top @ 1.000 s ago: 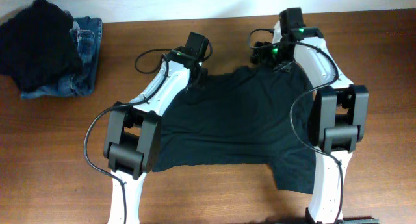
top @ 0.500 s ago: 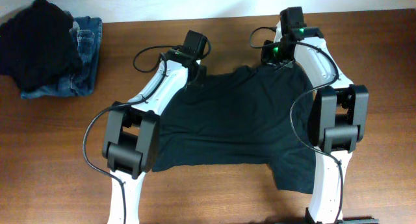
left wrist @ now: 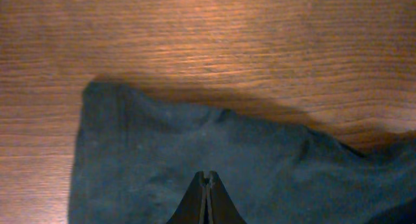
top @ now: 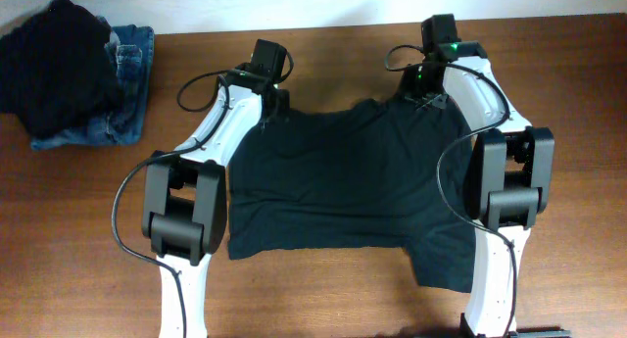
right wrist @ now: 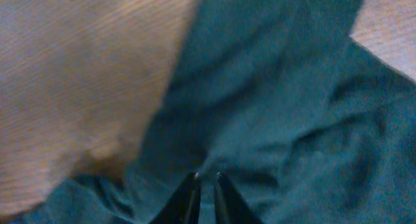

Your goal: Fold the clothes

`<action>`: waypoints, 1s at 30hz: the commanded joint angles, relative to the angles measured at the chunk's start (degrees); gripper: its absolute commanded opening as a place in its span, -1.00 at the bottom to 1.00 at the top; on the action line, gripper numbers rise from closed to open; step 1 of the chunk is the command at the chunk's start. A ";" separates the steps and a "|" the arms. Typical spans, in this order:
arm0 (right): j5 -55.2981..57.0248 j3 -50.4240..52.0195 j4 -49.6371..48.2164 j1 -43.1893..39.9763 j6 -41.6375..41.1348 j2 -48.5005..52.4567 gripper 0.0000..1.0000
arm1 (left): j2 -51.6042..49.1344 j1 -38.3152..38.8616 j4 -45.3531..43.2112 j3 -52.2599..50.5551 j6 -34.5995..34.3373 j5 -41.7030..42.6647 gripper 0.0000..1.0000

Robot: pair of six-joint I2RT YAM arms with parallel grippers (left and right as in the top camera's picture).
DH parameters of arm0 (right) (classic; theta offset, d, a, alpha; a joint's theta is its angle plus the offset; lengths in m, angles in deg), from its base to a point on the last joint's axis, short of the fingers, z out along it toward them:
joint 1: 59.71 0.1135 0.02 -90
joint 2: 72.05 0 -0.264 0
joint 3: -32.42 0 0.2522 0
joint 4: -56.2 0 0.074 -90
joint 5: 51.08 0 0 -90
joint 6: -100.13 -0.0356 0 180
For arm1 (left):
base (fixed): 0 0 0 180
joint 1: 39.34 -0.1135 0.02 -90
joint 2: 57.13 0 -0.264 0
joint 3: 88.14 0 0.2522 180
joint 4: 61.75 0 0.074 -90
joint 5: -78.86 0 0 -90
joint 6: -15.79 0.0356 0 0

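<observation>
Both grippers are at the far edge of the dark T-shirt (top: 343,191).
The T-shirt lies spread out in the middle of the wooden table (top: 78,230), between the two arms. The left gripper (left wrist: 207,180) has its fingers pressed together on the cloth near one far corner; it seems to pinch a thin fold, but this is hard to see. The right gripper (right wrist: 205,180) is slightly open over bunched cloth at the other far corner.

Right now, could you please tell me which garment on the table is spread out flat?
The dark T-shirt at the centre; the black garment and the jeans lie bunched together at the far left.
</observation>
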State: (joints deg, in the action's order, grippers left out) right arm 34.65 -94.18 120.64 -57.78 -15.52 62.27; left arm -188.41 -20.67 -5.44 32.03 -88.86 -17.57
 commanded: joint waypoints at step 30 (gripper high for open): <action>-0.44 2.84 -0.22 -1.97 -11.30 1.18 -0.11 | -4.48 0.28 -0.55 1.09 -1.62 2.34 -0.97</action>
State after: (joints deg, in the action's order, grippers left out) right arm 34.84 -93.24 121.54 -59.74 -26.12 62.27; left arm -191.87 -20.36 -5.81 32.31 -89.71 -15.80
